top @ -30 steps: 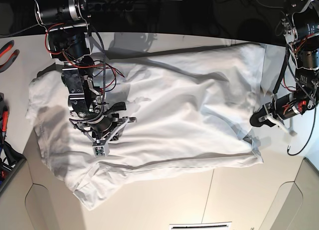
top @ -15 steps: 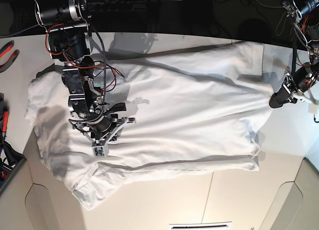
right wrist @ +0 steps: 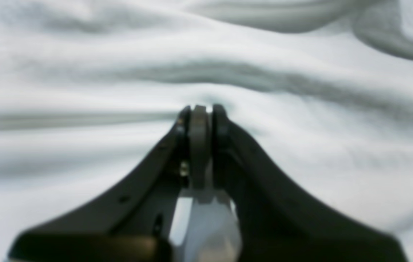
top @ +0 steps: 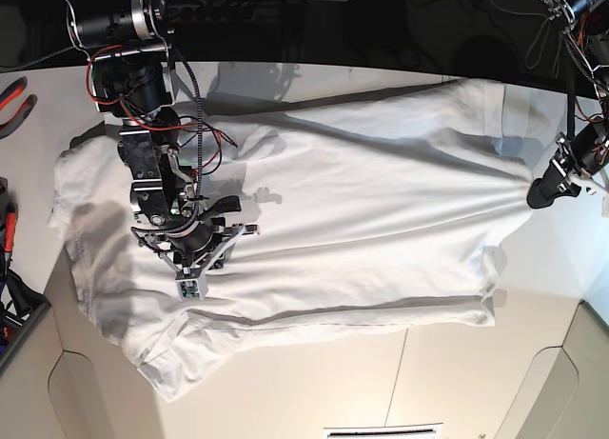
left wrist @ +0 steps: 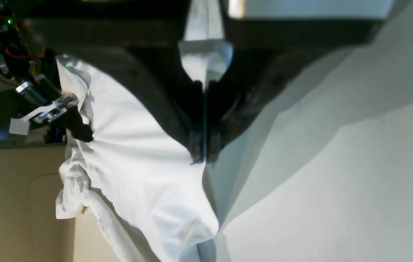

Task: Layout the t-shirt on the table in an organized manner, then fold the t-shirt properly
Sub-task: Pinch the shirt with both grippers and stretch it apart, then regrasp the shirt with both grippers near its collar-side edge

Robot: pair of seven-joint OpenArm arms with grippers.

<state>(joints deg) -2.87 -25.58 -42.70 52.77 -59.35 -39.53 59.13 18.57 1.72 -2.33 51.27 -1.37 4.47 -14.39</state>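
The white t-shirt (top: 352, 220) lies spread wide over the table (top: 333, 382), sleeves toward the base view's left and hem toward its right. My right gripper (top: 238, 231) is shut, pinching a fold of the shirt near the chest; in the right wrist view its tips (right wrist: 201, 109) bite into the cloth (right wrist: 301, 127) and wrinkles run out from them. My left gripper (top: 536, 193) is shut on the hem edge at the far right, and the fabric runs taut to it. The left wrist view shows its closed fingers (left wrist: 202, 147) with the shirt (left wrist: 137, 163) stretching away toward the other gripper (left wrist: 79, 127).
Red-handled pliers (top: 14, 101) and other tools (top: 8, 229) lie at the table's left edge, above a dark bin (top: 14, 315). Behind the shirt the tabletop ends at a dark back edge (top: 333, 63). Thin seam lines (top: 404, 363) cross the front of the table.
My left gripper has moved up and to the right, drawing the hem edge with it, so the shirt's right side is now stretched flatter. The right arm has stayed put.
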